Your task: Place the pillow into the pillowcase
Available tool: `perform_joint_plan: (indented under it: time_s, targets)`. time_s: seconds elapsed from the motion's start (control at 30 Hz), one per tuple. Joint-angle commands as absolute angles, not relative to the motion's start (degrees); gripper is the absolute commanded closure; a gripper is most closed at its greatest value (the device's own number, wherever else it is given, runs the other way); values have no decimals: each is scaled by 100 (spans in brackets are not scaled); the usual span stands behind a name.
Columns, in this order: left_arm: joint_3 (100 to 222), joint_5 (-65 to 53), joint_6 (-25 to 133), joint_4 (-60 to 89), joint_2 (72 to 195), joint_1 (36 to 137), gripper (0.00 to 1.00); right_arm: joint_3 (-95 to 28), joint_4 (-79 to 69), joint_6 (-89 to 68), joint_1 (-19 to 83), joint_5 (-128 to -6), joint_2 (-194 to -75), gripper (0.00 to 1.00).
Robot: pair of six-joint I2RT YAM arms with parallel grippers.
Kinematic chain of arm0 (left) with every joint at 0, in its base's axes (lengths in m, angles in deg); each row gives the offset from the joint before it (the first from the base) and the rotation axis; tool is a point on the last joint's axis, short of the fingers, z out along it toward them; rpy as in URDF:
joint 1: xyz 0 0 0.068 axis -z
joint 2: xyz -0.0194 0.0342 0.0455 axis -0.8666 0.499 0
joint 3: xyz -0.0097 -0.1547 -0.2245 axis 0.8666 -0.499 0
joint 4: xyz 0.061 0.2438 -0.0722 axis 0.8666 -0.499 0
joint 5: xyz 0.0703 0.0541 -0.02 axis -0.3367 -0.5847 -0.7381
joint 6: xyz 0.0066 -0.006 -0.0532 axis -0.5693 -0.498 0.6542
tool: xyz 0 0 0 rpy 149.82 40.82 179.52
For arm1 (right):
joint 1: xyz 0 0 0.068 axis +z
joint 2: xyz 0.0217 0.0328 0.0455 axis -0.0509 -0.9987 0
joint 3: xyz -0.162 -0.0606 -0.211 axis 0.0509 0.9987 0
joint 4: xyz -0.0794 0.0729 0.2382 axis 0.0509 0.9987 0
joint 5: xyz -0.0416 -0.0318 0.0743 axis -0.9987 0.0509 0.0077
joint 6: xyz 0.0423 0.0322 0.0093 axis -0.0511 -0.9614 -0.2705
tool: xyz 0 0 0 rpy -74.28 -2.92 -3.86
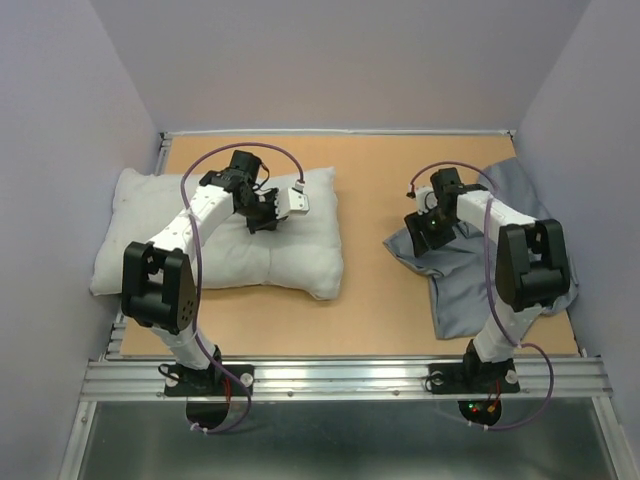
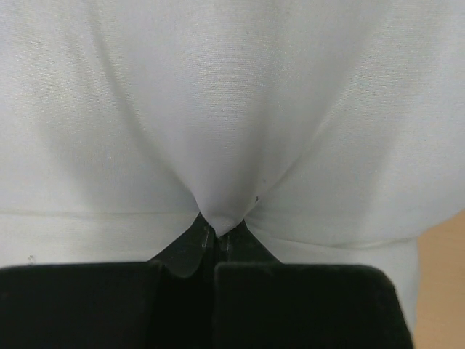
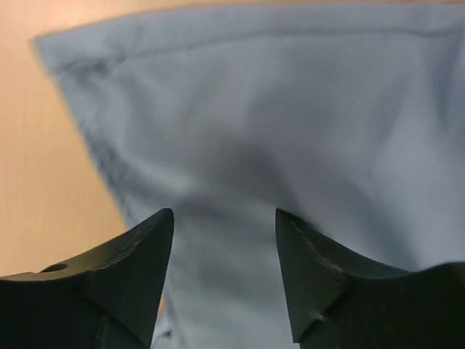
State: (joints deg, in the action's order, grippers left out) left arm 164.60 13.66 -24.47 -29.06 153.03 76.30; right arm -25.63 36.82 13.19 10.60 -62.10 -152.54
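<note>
Plump off-white pillow lying puffed and softly dimpled along the left edge of the tan worktop, left end effector clenching a pinched fold of its fine-woven fabric, thin smooth blue-grey pillowcase lying rumpled by the right edge, right end effector hovering released, fingers spread, over its stitched corner.
</note>
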Motion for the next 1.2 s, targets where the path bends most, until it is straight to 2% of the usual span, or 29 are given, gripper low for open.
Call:
perform_joint_plan:
  time_s: [0.0, 0.1, 0.13, 0.2, 0.23, 0.4, 0.47, 0.5, 0.53, 0.57, 0.63, 0.77, 0.87, 0.93, 1.17]
  targets:
    - [16168, 1378, -2266, -3428, 15133, 7598, 100, -3193, 2927, 1102, 1065, -6543, -16079, 43]
    - [16176, 1413, -2108, -3401, 15071, 7598, 100, -3739, 2830, 900, 1065, -6254, -16783, 67]
    - [16211, 1430, -2047, -3392, 15062, 7598, 100, -3932, 2803, 829, 1065, -6174, -16932, 85]
    - [16255, 1457, -1915, -3366, 15054, 7598, 100, -4661, 2785, 715, 1074, -6077, -17416, 98]
    - [16273, 1474, -1871, -3348, 15045, 7606, 100, -4942, 2777, 636, 1074, -5920, -17583, 99]
    - [16361, 1527, -1546, -3217, 15054, 7615, 100, -6576, 2706, 311, 1214, -5288, -18461, 99]
    - [16361, 1536, -1484, -3164, 15054, 7615, 100, -6868, 2715, 292, 1293, -5128, -18533, 95]
    - [16352, 1545, -1475, -3146, 15062, 7624, 100, -6939, 2733, 249, 1337, -5154, -18507, 88]
    - [16352, 1562, -1466, -3120, 15062, 7624, 100, -6897, 2759, 213, 1364, -5163, -18333, 64]
    - [16352, 1562, -1475, -3111, 15071, 7624, 100, -6800, 2776, 170, 1355, -5198, -18166, 53]
    - [16361, 1597, -1501, -3093, 15097, 7624, 100, -6154, 2803, 195, 1364, -5312, -17423, 37]
    - [16352, 1711, -1519, -3023, 15133, 7624, 100, -5000, 2812, 20, 1530, -5663, -16252, 37]
    - [16317, 1756, -1510, -2935, 15141, 7624, 100, -4358, 2812, -252, 1882, -5962, -15889, 46]
    - [16291, 1764, -1475, -2917, 15141, 7624, 100, -4181, 2812, -515, 2145, -6199, -15861, 53]
    - [16203, 1729, -1457, -2918, 15133, 7624, 100, -4294, 2715, -1052, 2436, -6718, -16362, 56]
